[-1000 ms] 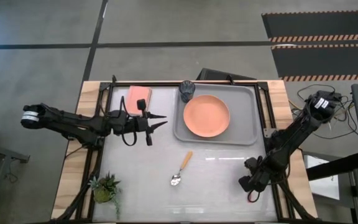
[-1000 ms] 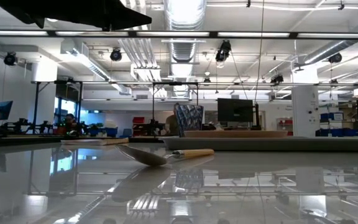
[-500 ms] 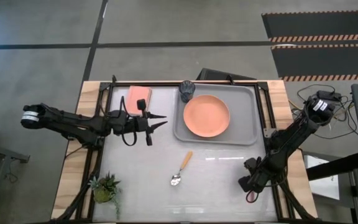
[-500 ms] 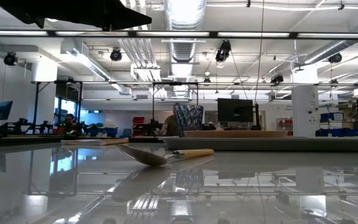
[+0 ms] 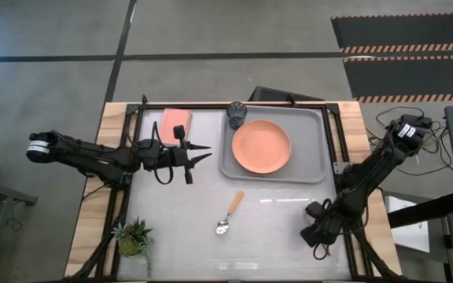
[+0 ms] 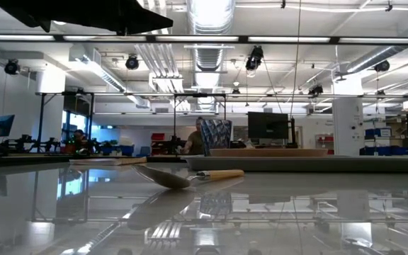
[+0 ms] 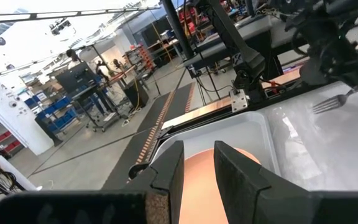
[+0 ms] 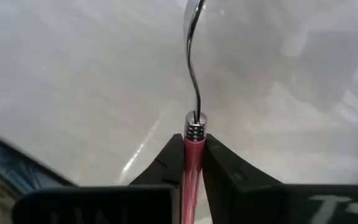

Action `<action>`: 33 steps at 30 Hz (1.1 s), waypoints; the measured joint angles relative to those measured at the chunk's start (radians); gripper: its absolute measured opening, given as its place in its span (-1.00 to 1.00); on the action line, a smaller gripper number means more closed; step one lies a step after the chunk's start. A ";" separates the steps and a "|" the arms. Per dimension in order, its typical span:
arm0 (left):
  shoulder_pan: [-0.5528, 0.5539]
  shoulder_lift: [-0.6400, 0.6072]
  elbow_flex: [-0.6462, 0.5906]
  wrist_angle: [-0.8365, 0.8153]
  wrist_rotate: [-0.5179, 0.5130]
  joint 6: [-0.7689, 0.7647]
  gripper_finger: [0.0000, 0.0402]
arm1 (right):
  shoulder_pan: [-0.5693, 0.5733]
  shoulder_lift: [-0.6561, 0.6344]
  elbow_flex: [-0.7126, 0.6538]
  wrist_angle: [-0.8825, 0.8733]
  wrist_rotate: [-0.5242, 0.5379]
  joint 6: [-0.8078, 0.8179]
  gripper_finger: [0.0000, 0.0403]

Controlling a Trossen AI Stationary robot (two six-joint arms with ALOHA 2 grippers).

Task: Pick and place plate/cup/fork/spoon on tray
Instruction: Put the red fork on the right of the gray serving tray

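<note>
The salmon-orange plate [image 5: 262,147] lies in the grey tray [image 5: 314,169] at the far right. The dark cup [image 5: 237,115] stands in the tray's far left corner. The spoon [image 5: 229,213] lies on the table near the middle, bowl toward the near edge. My right gripper [image 5: 313,234], low over the table's near right part, is shut on the fork [image 8: 194,74]. The fork's tines [image 7: 331,102] stick out ahead of it. My left gripper [image 5: 204,154] hovers left of the tray, slightly open, with nothing in it. My right gripper pinches the fork's red-pink handle [image 8: 193,144] between its two fingers, just behind the metal collar. The handle runs back along the fingers, and the metal neck reaches out ahead over the table. Whether the fork is clear of the table I cannot tell.
A pink rectangular pad [image 5: 175,122] lies at the far left, next to the tray. A small potted plant [image 5: 132,238] stands at the near left corner. Open tabletop lies between the spoon and the right gripper.
My right gripper has shut on the fork's handle and shifted slightly at the table's near right. The left arm, spoon, plate and cup have stayed where they were.
</note>
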 joint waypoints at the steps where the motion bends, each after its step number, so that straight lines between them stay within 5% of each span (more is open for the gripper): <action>1: 0.000 0.001 0.000 0.000 0.000 0.000 -0.65 | 0.000 -0.007 0.010 -0.003 0.025 -0.024 -0.89; 10: 0.000 0.003 0.000 0.001 0.000 0.000 -0.65 | -0.072 -0.053 0.117 -0.217 0.338 -0.176 -0.89; 23: 0.000 0.002 0.003 0.003 0.000 0.002 -0.65 | -0.505 -0.060 0.283 -0.787 0.330 -0.394 -0.85; 33: 0.000 0.002 0.003 0.003 0.000 0.010 -0.65 | -0.967 -0.133 0.282 -0.765 0.338 -0.858 -0.84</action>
